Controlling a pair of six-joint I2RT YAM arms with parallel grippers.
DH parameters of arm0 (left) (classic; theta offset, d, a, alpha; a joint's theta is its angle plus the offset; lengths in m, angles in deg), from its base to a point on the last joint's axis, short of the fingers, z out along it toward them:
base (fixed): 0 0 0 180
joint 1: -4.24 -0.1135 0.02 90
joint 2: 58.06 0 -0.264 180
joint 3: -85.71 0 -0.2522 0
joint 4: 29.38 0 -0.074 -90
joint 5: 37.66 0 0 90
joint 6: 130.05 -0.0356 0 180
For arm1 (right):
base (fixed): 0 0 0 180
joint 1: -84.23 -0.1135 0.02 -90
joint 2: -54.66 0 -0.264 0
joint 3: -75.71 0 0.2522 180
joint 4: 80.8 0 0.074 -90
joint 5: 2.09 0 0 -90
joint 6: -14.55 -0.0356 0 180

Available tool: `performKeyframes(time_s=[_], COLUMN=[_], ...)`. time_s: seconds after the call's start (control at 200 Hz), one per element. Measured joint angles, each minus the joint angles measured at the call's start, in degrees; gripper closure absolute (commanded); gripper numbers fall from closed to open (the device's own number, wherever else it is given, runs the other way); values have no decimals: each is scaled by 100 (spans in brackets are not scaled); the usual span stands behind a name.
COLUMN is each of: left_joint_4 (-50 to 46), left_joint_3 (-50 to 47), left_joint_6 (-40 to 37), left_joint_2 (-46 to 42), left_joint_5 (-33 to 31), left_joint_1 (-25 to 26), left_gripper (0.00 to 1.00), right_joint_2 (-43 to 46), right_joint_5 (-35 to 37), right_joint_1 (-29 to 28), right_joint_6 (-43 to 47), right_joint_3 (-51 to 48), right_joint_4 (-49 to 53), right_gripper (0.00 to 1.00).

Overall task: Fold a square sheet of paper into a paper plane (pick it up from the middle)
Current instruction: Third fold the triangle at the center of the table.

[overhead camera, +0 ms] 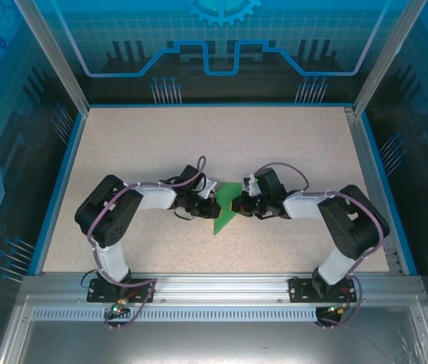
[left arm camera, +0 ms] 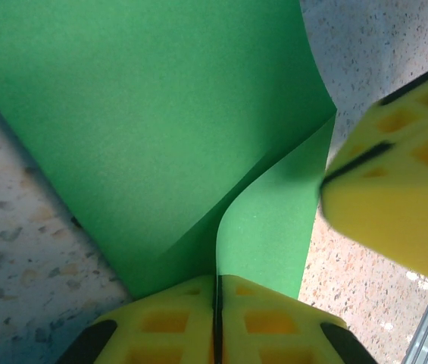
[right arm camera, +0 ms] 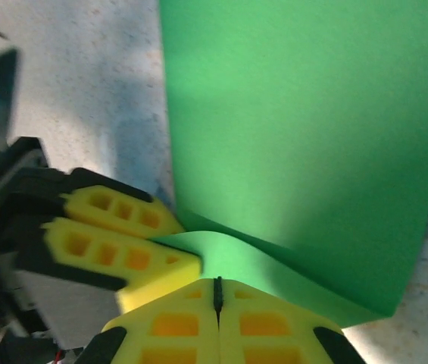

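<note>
1. Your right hand [right arm camera: 217, 303] pinches the green paper [overhead camera: 225, 216]; your left hand, still part open, has it between its fingertips.
2. You seem mid-fold; next, lay the raised flap over and press it flat.

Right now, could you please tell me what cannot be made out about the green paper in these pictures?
Top view: the left gripper and right gripper hide much of the green paper.
Left wrist view: the paper runs off the top edge; the right gripper is blurred.
Right wrist view: top and right edges crop the paper.
</note>
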Motion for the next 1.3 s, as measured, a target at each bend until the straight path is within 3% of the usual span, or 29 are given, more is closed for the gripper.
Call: performKeyframes(time_s=[0.165,0.255,0.34,0.41,0.49,0.615,0.72,0.985,1.3], left_joint_4=[4,0,-131,-337,-560,-575,-378,267,487], left_joint_3=[2,-4,-125,-256,-317,-321,-321,-417,-389], left_joint_6=[9,92,188,354,551,962,1410,2404,2590], left_joint_2=[-11,-105,-417,-802,-1309,-1891,-1808,-911,-188], left_joint_5=[39,72,-221,-540,-852,-885,-542,238,579], left_joint_1=[0,24,48,24,11,11,92,509,540], left_gripper=[77,59,49,46,48,69,78,82,83], right_joint_2=[-282,-297,-306,-308,-308,-315,-323,-354,-369], right_joint_5=[33,48,44,42,44,44,48,50,48], right_joint_1=[2,2,0,0,0,0,0,-4,-4], right_joint_6=[0,0,0,0,0,2,2,4,63], right_joint_3=[33,37,44,44,48,61,103,166,208], right_joint_4=[-11,-15,-17,-20,-15,0,55,138,205], right_gripper=[97,97,97,97,97,97,97,96,96])
